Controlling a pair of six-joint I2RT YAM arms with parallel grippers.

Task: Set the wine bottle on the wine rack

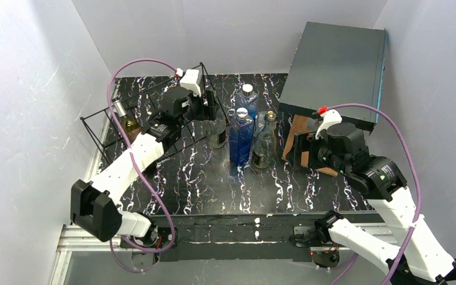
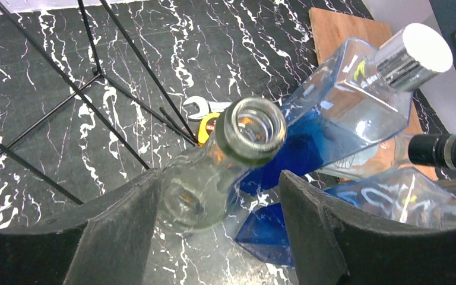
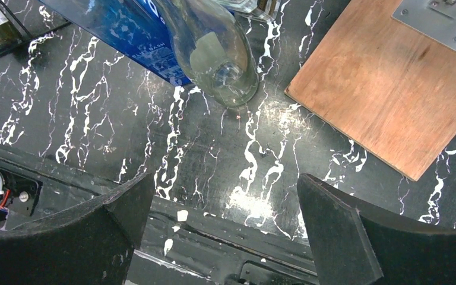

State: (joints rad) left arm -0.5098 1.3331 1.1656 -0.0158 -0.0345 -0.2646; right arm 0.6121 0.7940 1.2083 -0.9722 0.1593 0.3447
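Right gripper point(image 3: 224, 190): hangs high over the right side of the black, white-veined marble-look tabletop point(image 1: 202, 178). Jaws spread wide, nothing between them.

Just beyond it, per the right wrist camera: a brown rectangular wooden board point(image 3: 386, 83) lies flat on the table. The round base of a clear glass bottle point(image 3: 219, 65) stands just left of the board.

Mid-table cluster, all upright and close together:
- a tall square blue glass bottle with a silver cap point(image 1: 240, 136);
- a second blue bottle point(image 1: 247, 98) behind it;
- the clear bottle on their right.

Wine bottle point(image 2: 252, 127): clear glass, uncapped, open mouth. It stands upright on the tabletop at the left of this cluster, just right of the rack and not on it.

Left gripper point(image 2: 219, 178): positioned over the wine bottle, jaws apart and straddling its shoulder. The bottle sits against one finger point(image 2: 119, 231), with a visible gap to the other, so it is not clamped.

A silver spanner point(image 2: 199, 105) lies on the table past the bottle's mouth.

Wine rack point(image 2: 99, 72): black thin-wire frame at the far left of the table. An olive-tinted bottle with a silver cap point(image 1: 126, 122) lies in it.

Far right: a dark grey rectangular box point(image 1: 332, 65), tilted against the wall.
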